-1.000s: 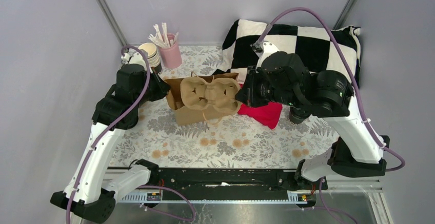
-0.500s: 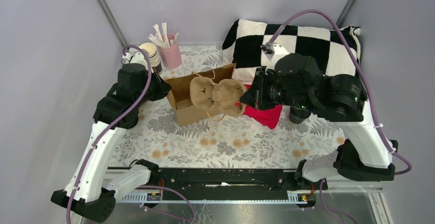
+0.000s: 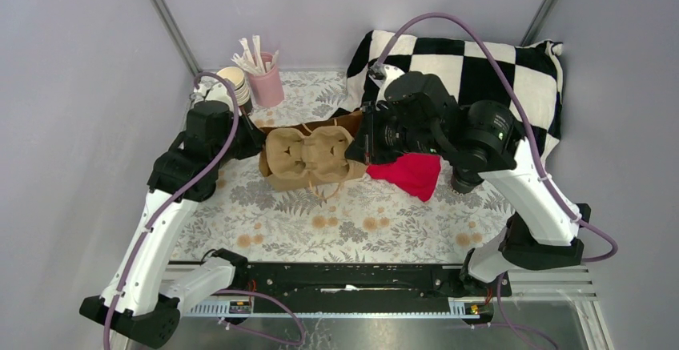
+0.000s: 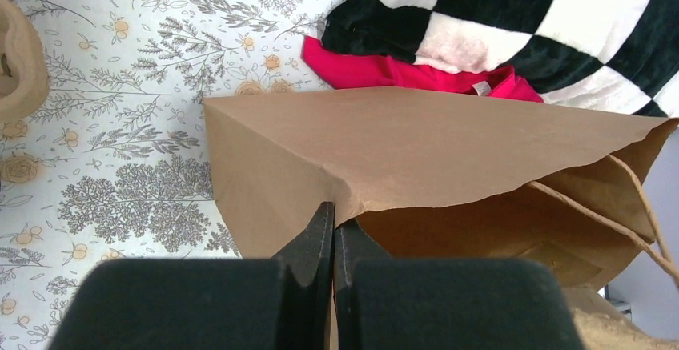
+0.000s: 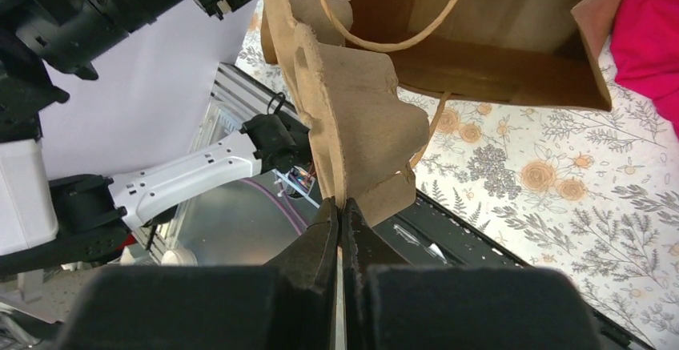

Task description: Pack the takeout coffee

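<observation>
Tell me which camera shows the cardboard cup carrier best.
The top external view: the whole cup carrier shows from above, wells visible. The right wrist view shows it edge-on, pinched by the right gripper. The left wrist view catches only a tan sliver.

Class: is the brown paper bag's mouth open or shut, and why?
Open. The left tool pinches the rim of the brown paper bag, and the right wrist view looks into its inside.
</observation>
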Available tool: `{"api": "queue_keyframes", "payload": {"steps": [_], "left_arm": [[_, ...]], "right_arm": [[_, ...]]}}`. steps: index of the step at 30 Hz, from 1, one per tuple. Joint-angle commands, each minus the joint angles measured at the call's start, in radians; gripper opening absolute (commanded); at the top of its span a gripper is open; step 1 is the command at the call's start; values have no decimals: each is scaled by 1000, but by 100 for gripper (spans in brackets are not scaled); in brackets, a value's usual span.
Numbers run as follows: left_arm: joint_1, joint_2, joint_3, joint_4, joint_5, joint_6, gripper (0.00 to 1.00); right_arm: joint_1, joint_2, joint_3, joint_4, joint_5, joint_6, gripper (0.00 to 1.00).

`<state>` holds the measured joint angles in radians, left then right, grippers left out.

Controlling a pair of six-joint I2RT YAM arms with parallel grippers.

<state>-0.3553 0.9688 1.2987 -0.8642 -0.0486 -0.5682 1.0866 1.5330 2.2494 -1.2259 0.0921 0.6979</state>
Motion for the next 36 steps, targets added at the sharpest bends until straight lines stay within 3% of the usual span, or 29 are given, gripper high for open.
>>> {"api": "queue_keyframes", "payload": {"steps": [1,9,15,22,27,36], "left_arm": [[-9,-35,-18,57,18,6,0],[-12,-53,-30,58,9,14,0],[-13,-60,-41,62,10,8,0],[-14,-69,-40,72,23,14,0],[-15,-73,-55,89,44,12,0],[-20,-96,-111,112,44,0,0]], "right_arm": [[-48,0,43,38,-33,47,0],[-184,-101,-143,137,-187,149,0],[-191,-53,-127,97,-242,97,0],[-191,64,-24,-162,-114,-119,0],[-191,51,1,-245,-41,-135,0],[-191,46,102,-229,59,-130,0]]}}
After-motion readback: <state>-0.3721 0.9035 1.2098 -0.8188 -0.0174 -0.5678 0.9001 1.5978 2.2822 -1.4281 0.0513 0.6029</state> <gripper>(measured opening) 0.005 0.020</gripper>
